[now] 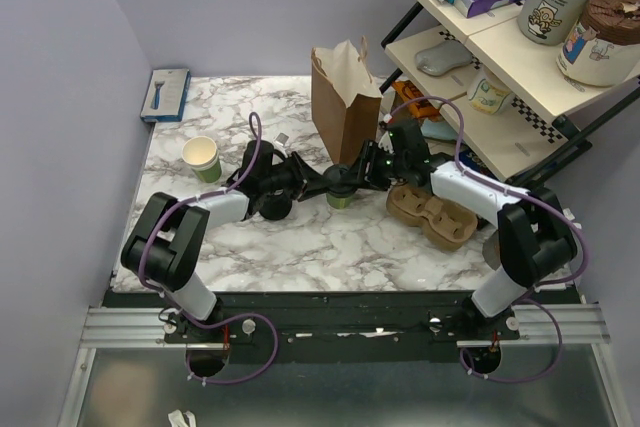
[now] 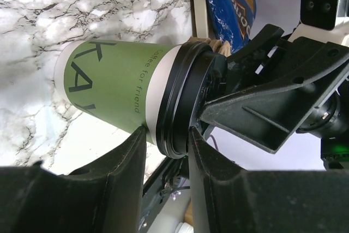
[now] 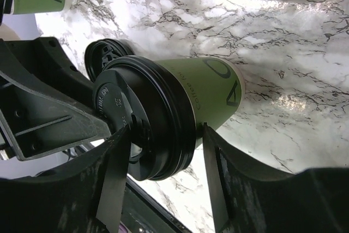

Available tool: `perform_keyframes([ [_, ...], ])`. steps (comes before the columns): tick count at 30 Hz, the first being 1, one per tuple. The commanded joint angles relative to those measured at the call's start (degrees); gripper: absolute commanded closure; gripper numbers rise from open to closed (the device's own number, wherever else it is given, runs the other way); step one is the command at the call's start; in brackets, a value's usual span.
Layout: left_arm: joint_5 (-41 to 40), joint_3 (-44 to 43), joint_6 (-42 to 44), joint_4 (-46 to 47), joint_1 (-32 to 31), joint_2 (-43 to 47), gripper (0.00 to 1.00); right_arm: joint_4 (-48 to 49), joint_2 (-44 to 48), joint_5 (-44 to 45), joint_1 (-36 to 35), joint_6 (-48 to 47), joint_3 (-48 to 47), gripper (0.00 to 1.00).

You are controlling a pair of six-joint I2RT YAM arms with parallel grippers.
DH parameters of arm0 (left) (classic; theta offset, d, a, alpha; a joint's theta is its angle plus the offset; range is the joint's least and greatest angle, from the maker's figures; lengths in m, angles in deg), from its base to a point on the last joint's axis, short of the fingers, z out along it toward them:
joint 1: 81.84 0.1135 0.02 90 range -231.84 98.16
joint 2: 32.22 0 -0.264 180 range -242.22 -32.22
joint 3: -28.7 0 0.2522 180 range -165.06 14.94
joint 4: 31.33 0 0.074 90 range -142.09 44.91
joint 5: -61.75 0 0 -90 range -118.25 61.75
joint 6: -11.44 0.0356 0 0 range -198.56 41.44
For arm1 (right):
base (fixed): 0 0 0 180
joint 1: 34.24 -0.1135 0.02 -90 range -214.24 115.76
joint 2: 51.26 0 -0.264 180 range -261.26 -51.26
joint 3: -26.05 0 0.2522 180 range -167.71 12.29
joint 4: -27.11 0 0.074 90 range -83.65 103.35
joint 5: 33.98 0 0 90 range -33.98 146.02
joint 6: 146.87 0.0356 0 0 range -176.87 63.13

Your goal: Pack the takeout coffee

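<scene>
The takeout coffee [image 1: 340, 199], a green cup with a black lid, stands on the marble table in front of the brown paper bag [image 1: 345, 97]. It fills the left wrist view [image 2: 117, 88] and the right wrist view [image 3: 207, 91]. My left gripper [image 1: 325, 187] [image 2: 167, 135] is shut across the lid's rim, one finger on the lid top and the other on the cup wall. My right gripper [image 1: 358, 179] [image 3: 166, 129] is closing on the rim the same way from the other side.
A lidless green cup [image 1: 203, 159] stands at the left. A loose black lid [image 3: 101, 58] lies beside the coffee. A brown pulp cup tray [image 1: 432, 212] lies to the right. A loaded shelf rack [image 1: 520, 67] borders the right side. A blue box [image 1: 166, 94] lies far left.
</scene>
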Motion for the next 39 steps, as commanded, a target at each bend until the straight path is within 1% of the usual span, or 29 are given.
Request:
perform_keyframes([
  [1,-2.6,0.6,2.5,-4.7,-0.5,-3.6,0.79,-1.7,-3.7,-0.5,0.4,0.3,2.2,0.43],
  [2,-3.0,0.6,2.4,-5.1,-0.5,-3.8,0.82,-1.6,-3.9,-0.8,0.5,0.5,2.3,0.44],
  [3,-3.0,0.4,2.5,-6.4,-0.5,-4.0,0.85,-1.7,-4.0,-1.1,0.7,0.4,2.3,0.46],
  [4,-3.3,0.4,2.9,-7.4,-0.5,-4.1,0.85,-1.6,-4.2,-1.5,0.8,0.5,2.3,0.48],
  [5,-4.3,0.3,3.0,-9.0,-0.5,-4.0,0.88,-1.7,-4.4,-1.6,0.8,0.6,2.4,0.5],
  [6,-4.9,0.4,3.5,-11.4,-0.6,-4.0,0.97,-1.7,-4.5,-1.6,0.9,0.5,2.4,0.52],
  [7,-5.6,0.5,4.1,-13.0,-0.5,-3.4,1.0,-1.6,-4.6,-1.7,1.0,0.5,2.5,0.55],
  [9,-7.5,1.1,4.5,-16.2,-0.5,-2.7,1.0,-1.6,-4.7,-2.0,1.1,0.6,2.7,0.6],
  [13,-9.8,2.3,5.1,-18.3,-0.9,-1.8,1.0,-1.5,-5.4,-2.8,1.2,0.6,2.7,0.72],
  [14,-10.0,2.4,5.5,-18.2,-0.9,-2.1,1.0,-1.5,-5.6,-3.3,1.3,0.6,2.6,0.72],
  [15,-9.8,3.5,5.0,-16.6,-1.0,-2.2,1.0,-1.5,-5.9,-3.7,1.3,0.6,2.6,0.72],
  [17,-7.0,5.3,3.8,-11.0,-1.1,-2.6,1.0,-1.3,-6.1,-3.9,1.3,0.6,2.5,0.73],
  [18,-5.4,7.6,1.3,-3.0,-1.1,-3.0,1.0,-1.1,-6.1,-4.1,1.3,0.7,2.5,0.74],
  [20,-2.0,9.2,-1.1,4.3,-1.1,-5.3,1.0,-1.0,-6.2,-4.6,1.4,0.6,2.6,0.76],
  [21,-0.8,10.0,-3.0,10.3,-1.1,-6.5,1.0,-0.8,-6.3,-4.8,1.5,0.7,2.7,0.77],
  [22,0.3,10.2,-5.4,12.7,-1.2,-8.6,1.0,-0.8,-6.5,-4.9,1.6,0.6,2.8,0.78],
  [24,1.3,10.3,-7.0,14.2,-1.6,-10.0,1.0,-0.6,-6.5,-5.0,1.6,0.5,3.1,0.8],
  [26,0.5,10.2,-6.5,12.2,-1.7,-9.8,1.0,-0.3,-6.8,-5.3,1.8,0.5,3.2,0.87],
  [28,-0.8,10.1,-5.7,9.0,-1.8,-8.0,1.0,0.1,-7.1,-6.1,2.3,0.3,3.3,0.91],
  [29,-1.3,9.6,-4.4,6.7,-1.8,-7.4,1.0,0.4,-7.3,-6.8,2.4,0.4,3.3,0.91],
  [30,-2.8,8.4,-3.6,1.0,-1.8,-7.1,1.0,0.7,-7.4,-7.3,2.5,0.7,3.4,0.91],
  [31,-3.0,8.0,-3.4,-0.8,-1.9,-7.1,1.0,1.3,-7.4,-7.5,2.6,0.8,3.5,0.92],
  [33,-2.7,8.1,-3.9,-1.0,-1.9,-7.6,1.0,1.7,-7.1,-8.2,2.6,0.6,3.4,0.91],
  [36,-3.0,8.8,-3.8,0.2,-1.9,-6.5,1.0,1.7,-6.7,-8.0,2.7,-0.5,3.1,0.86],
  [37,-3.5,8.3,-2.9,-0.2,-2.0,-5.7,1.0,1.8,-6.4,-7.9,2.6,-1.1,2.9,0.8],
  [38,-3.9,7.4,-1.9,-1.7,-2.1,-4.2,1.0,1.7,-6.3,-8.1,2.6,-1.9,2.4,0.77],
  [39,-4.5,4.5,1.8,-6.6,-2.3,-3.5,1.0,1.6,-6.2,-8.2,2.6,-2.3,2.3,0.75],
])
